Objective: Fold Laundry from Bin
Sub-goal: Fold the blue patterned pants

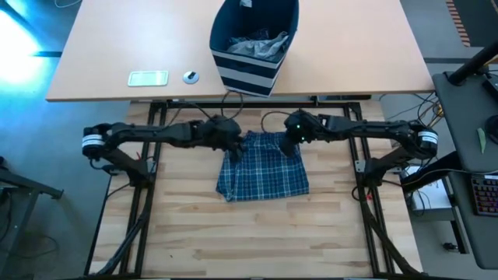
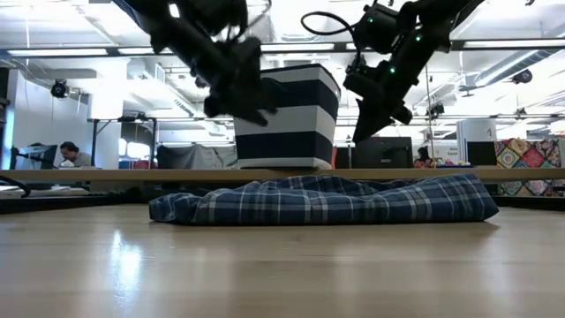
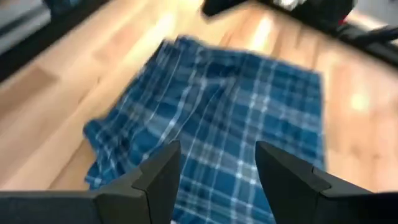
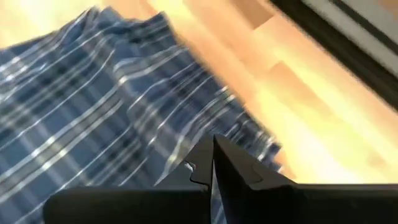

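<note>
Left tool hangs spread and empty above the far-left corner of the plaid garment; right tool, pressed together and empty, hangs above the far-right corner. Garment lies flat on the counter, nearer than both tools and about equally close to each; the bin stands beyond.

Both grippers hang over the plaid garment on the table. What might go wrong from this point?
The plaid garment lies rumpled, so a fold may come out uneven. The left gripper is open and the right gripper shut, both above the cloth: an uneven pinch could drag it. Laundry remains in the bin.
</note>
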`<state>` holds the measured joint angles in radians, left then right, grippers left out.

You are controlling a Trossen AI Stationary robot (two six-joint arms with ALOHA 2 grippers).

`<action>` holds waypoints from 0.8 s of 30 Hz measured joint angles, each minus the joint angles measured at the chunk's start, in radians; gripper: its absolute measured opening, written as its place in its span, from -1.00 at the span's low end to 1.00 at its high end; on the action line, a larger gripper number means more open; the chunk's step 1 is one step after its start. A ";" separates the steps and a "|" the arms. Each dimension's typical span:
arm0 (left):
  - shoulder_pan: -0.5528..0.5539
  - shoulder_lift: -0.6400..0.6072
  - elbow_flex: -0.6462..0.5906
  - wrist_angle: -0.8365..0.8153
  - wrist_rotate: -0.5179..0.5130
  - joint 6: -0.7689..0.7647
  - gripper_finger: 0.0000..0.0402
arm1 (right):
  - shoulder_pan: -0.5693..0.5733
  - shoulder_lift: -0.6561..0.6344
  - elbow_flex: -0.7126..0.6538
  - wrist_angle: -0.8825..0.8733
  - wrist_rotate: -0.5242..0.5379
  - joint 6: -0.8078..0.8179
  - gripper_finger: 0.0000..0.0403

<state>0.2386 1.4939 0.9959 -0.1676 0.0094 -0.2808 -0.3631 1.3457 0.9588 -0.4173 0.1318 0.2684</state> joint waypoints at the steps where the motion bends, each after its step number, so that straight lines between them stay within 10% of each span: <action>1: 0.000 0.019 -0.001 -0.007 0.000 -0.002 -0.05 | -0.007 0.000 0.000 0.005 0.000 -0.006 -0.95; 15: 0.000 0.167 0.004 0.000 -0.032 -0.046 -0.05 | -0.104 0.024 -0.033 0.083 -0.109 -0.128 -0.95; 24: 0.030 0.272 0.004 0.029 -0.150 -0.046 -0.05 | -0.163 0.252 -0.035 0.182 -0.255 -0.163 -0.95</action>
<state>0.2684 1.7663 0.9997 -0.1382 -0.1410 -0.3266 -0.5264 1.5979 0.9241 -0.2350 -0.1237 0.1051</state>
